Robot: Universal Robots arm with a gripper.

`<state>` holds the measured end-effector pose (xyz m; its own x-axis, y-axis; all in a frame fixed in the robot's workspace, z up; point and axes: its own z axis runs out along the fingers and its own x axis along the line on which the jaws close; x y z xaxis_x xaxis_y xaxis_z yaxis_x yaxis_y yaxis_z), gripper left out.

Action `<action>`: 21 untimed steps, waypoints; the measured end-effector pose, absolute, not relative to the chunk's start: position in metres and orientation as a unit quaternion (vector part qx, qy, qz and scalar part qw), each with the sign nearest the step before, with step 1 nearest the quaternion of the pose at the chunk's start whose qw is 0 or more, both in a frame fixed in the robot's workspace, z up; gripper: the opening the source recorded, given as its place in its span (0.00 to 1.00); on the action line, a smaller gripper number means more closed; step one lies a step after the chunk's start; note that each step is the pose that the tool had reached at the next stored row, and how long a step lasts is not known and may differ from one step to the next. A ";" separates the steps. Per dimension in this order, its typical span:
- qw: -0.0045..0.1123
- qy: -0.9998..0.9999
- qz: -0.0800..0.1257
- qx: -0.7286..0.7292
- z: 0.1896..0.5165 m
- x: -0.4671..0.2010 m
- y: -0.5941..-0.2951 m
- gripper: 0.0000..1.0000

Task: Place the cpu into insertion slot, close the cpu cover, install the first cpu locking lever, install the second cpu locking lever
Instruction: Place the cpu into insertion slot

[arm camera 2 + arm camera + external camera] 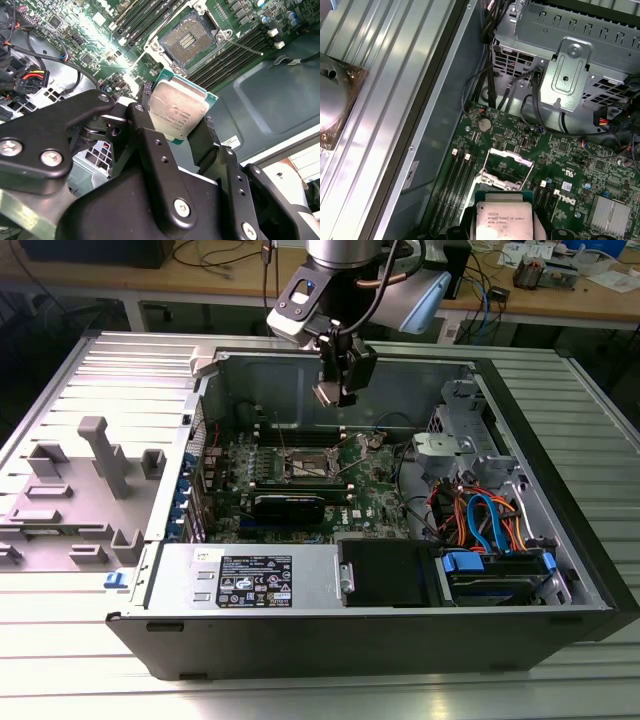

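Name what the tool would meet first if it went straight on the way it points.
Probably the open insertion slot, or green board beside it; the tool holds the cpu above them, depth unclear.

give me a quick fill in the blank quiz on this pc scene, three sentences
1. The cpu is gripped by the ____.
2. The insertion slot has no chip in it; it is ____.
3. The cpu hangs ____ the green motherboard, not on it.
Missing words: gripper; empty; above.
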<state>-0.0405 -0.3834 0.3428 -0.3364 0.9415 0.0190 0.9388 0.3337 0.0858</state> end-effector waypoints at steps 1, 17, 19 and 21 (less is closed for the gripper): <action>0.017 0.816 0.041 0.576 0.343 -0.040 -0.383 0.55; 0.018 0.795 0.040 0.604 0.342 -0.041 -0.383 0.55; 0.019 0.790 0.040 0.611 0.342 -0.041 -0.383 0.55; 0.019 0.787 0.040 0.616 0.342 -0.041 -0.383 0.55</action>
<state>-0.0405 -0.3835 0.3419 -0.2405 0.9705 0.0190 0.9674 0.2381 0.0858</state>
